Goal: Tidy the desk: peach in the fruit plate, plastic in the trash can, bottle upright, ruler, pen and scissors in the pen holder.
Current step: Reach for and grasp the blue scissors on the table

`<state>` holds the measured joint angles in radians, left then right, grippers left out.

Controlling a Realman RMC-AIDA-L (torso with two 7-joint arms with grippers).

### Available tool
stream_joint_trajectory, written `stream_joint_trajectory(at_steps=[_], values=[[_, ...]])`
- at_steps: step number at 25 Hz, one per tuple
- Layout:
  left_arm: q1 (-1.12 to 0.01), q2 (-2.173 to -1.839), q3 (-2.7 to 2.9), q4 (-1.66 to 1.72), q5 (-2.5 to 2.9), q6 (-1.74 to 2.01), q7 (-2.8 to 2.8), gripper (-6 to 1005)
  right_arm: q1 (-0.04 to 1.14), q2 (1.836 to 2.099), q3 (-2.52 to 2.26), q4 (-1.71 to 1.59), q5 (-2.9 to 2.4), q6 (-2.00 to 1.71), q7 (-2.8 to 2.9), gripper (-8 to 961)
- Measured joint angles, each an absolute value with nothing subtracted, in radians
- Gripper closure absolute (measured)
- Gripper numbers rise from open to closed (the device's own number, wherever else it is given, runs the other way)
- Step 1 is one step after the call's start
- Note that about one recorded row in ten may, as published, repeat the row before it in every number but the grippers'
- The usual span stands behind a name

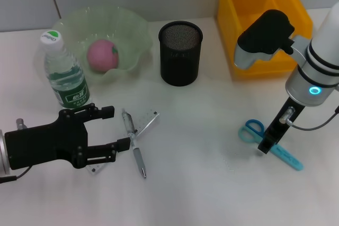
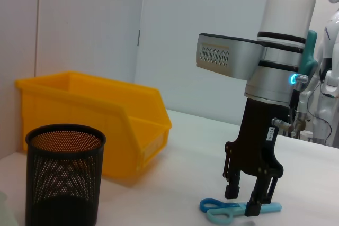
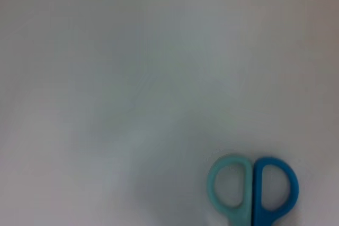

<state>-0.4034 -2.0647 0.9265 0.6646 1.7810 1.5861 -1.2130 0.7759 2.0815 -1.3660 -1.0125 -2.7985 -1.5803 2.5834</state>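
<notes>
The pink peach (image 1: pixel 102 54) lies in the green fruit plate (image 1: pixel 135 30). Beside the plate, the bottle (image 1: pixel 64 75) stands upright. A pen (image 1: pixel 134 144) and a clear ruler (image 1: pixel 147 124) lie crossed on the table, just beyond the fingertips of my open left gripper (image 1: pixel 115 129). My right gripper (image 2: pixel 244 198) hangs open, its fingers straddling the blue scissors (image 2: pixel 229 210) that lie flat on the table. The scissors' handles (image 3: pixel 252 189) show in the right wrist view. The black mesh pen holder (image 1: pixel 180 52) stands behind, with nothing seen in it. The plastic is out of view.
A yellow bin (image 1: pixel 262 22), the trash can, stands at the back right, close behind my right arm. The table's back edge meets a wall behind the plate and the holder.
</notes>
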Motion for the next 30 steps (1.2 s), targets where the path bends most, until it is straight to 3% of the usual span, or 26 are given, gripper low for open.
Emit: stream_joint_trajectory(at_steps=[23,29,30], values=[[-0.406,-2.065,0.926,0.664,1.781,1.586,-1.209,158,0.778,2.082,-1.365,-0.994,-2.795,-1.568,2.579,427],[-0.407,-2.065,0.926,0.664,1.781,1.586,-1.209,158,0.778,2.082,-1.365,-0.987,-2.795,-1.568,2.579,439],[-0.407,-2.065,0.926,0.664,1.781,1.586,-1.209,158,0.779,2.082,-1.365,-0.983,-2.795,-1.568,2.579,481]])
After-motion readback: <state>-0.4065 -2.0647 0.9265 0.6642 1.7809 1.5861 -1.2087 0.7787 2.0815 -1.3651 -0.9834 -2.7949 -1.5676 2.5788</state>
